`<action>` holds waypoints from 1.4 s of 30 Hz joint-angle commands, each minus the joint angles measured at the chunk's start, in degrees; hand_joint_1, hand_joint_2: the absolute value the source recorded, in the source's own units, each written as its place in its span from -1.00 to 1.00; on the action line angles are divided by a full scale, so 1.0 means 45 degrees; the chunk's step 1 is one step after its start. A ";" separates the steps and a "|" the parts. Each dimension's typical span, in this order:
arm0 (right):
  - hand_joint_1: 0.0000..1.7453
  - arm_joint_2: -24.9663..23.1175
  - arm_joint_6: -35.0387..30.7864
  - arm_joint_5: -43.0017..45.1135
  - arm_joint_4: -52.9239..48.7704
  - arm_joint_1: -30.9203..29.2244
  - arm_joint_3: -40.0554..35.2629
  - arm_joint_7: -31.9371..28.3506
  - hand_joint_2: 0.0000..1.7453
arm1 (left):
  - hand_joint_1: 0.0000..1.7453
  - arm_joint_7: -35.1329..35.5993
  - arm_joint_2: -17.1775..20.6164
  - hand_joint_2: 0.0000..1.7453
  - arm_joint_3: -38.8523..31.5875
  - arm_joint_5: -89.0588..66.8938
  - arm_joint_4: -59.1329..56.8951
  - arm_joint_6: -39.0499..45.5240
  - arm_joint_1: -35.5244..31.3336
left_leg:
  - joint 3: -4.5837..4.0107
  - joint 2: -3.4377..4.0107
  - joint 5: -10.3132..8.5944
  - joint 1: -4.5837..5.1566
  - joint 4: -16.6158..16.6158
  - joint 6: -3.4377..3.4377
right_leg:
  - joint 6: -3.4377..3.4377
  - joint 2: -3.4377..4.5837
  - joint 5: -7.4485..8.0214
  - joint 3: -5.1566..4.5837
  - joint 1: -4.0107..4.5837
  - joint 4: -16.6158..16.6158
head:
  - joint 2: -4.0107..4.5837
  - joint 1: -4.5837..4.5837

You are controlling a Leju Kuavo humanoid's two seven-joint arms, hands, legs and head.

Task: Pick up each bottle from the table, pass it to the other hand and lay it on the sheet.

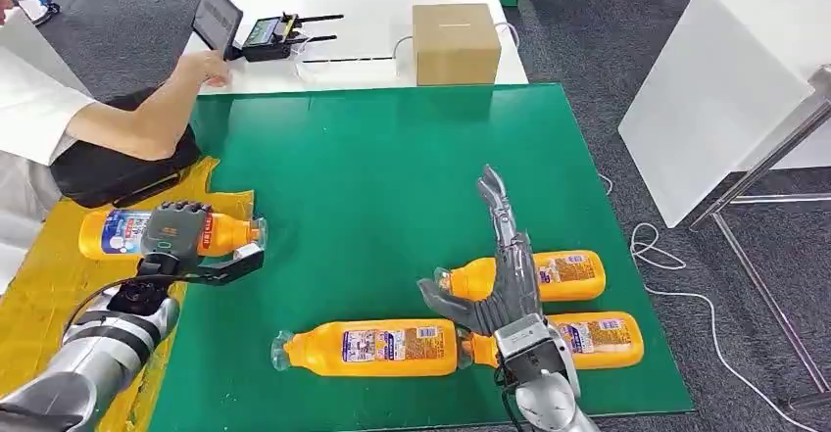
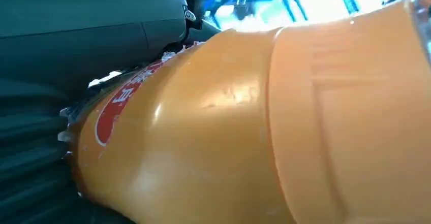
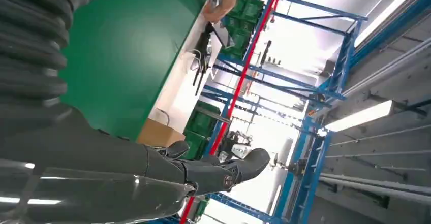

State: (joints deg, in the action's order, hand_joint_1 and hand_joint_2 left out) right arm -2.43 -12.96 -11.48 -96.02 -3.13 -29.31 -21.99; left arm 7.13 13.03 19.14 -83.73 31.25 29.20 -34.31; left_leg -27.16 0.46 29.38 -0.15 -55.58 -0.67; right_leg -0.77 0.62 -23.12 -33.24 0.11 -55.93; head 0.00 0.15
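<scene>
My left hand (image 1: pixel 177 237) grips an orange bottle (image 1: pixel 111 233) that lies sideways over the yellow sheet (image 1: pixel 39 300), its cap toward the green mat (image 1: pixel 372 177). In the left wrist view the bottle (image 2: pixel 264 132) presses against the grey thumb (image 2: pixel 91 36). Three more orange bottles lie on the mat: one at the front middle (image 1: pixel 367 347), one behind it to the right (image 1: pixel 563 275) and one at the front right (image 1: pixel 603 339). Above these my right hand (image 1: pixel 500 280) is open and holds nothing, its fingers (image 3: pixel 239 167) stretched out.
A person (image 1: pixel 59 109) sits at the left, reaching to a tablet (image 1: pixel 216 18) on the white table behind the mat, by a controller (image 1: pixel 269 35) and a cardboard box (image 1: pixel 456 43). A black bag (image 1: pixel 108 172) lies beside the sheet. Another white table (image 1: pixel 725 79) stands right.
</scene>
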 commanded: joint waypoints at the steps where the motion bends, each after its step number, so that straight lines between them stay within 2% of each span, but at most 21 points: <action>1: -1.00 0.0202 0.0087 -0.0073 0.0454 -0.0362 0.0051 0.0118 1.00 | 1.00 0.0037 -0.0438 1.00 -0.1054 0.0174 -0.1603 -0.0025 -0.0479 | 0.0018 -0.0022 0.0004 -0.0018 0.0007 0.0007 | -0.0009 -0.0024 -0.0002 0.0028 0.0017 0.0018 | 0.0000 0.0005; 3: -1.00 0.0230 0.0088 -0.0227 0.0523 -0.0374 -0.0011 0.0173 1.00 | 1.00 -0.0257 -0.0567 1.00 -0.1535 0.0570 -0.1620 0.0221 -0.0371 | 0.0008 -0.0021 0.0000 -0.0007 0.0005 0.0003 | -0.0007 -0.0020 -0.0001 0.0015 0.0008 0.0011 | 0.0000 0.0000; 5: -1.00 0.0263 0.0068 -0.0312 0.0685 -0.0411 -0.0074 0.0216 1.00 | -1.00 -0.1272 -0.0800 1.00 -0.2113 0.1166 -0.1446 0.0616 -0.0033 | 0.0010 -0.0015 0.0001 -0.0007 0.0008 0.0003 | -0.0008 -0.0013 0.0001 0.0016 0.0008 0.0013 | 0.0000 0.0000; 9: -1.00 0.0429 0.0182 -0.1184 0.1164 -0.0660 -0.0375 0.0662 1.00 | -1.00 -0.2306 -0.1227 1.00 -0.2585 0.1937 -0.1124 0.0442 0.0270 | 0.0031 -0.0025 -0.0001 -0.0010 0.0022 0.0001 | -0.0015 -0.0025 0.0002 0.0043 0.0010 0.0031 | 0.0000 0.0000; 11: -1.00 0.0563 0.0299 -0.2191 0.1596 -0.0927 -0.0743 0.1084 1.00 | -1.00 -0.2515 -0.1415 1.00 -0.2645 0.2257 -0.0939 0.0213 0.0329 | 0.0014 -0.0019 -0.0001 -0.0006 0.0012 -0.0001 | -0.0011 -0.0018 0.0002 0.0024 0.0005 0.0019 | 0.0000 0.0004; 16: -1.00 0.0680 0.0658 -0.3186 0.2100 -0.1360 -0.1408 0.1569 1.00 | -1.00 -0.2791 -0.1534 1.00 -0.2632 0.2625 -0.0796 -0.0095 0.0364 | 0.0011 -0.0015 -0.0002 -0.0006 0.0010 0.0002 | -0.0007 -0.0017 0.0007 0.0021 -0.0008 0.0018 | 0.0000 0.0000; 35: -1.00 0.0675 0.0686 -0.3304 0.2199 -0.1424 -0.1449 0.1657 1.00 | -1.00 -0.2936 -0.1616 1.00 -0.2706 0.2848 -0.0764 -0.0141 0.0469 | 0.0027 -0.0021 0.0003 -0.0019 0.0015 0.0005 | -0.0013 -0.0022 0.0008 0.0043 0.0005 0.0031 | 0.0000 0.0000; 36: -1.00 0.0663 0.0682 -0.3333 0.2191 -0.1417 -0.1435 0.1684 -1.00 | -1.00 -0.3042 -0.1633 1.00 -0.2727 0.2972 -0.0727 -0.0155 0.0502 | 0.0038 -0.0020 0.0003 -0.0023 0.0023 0.0007 | -0.0015 -0.0022 0.0010 0.0055 0.0009 0.0041 | 0.0000 0.0000; 42: -1.00 0.0561 0.0621 -0.3458 0.2395 -0.1428 -0.1335 0.1803 -1.00 | -1.00 -0.3626 -0.1864 1.00 -0.2863 0.3751 0.0050 0.0677 0.0921 | 0.0030 -0.0020 0.0002 -0.0011 0.0020 0.0004 | -0.0012 -0.0021 0.0005 0.0042 -0.0002 0.0030 | 0.0000 0.0000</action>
State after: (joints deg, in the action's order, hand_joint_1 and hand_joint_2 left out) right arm -0.94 -10.01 -26.58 -89.11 -7.05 -34.42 -14.69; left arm -7.15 6.78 8.18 -69.38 29.35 29.74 -31.79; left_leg -27.15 0.38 29.38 -0.14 -55.58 -0.67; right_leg -0.77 0.54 -23.12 -33.20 0.04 -55.94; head 0.00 0.15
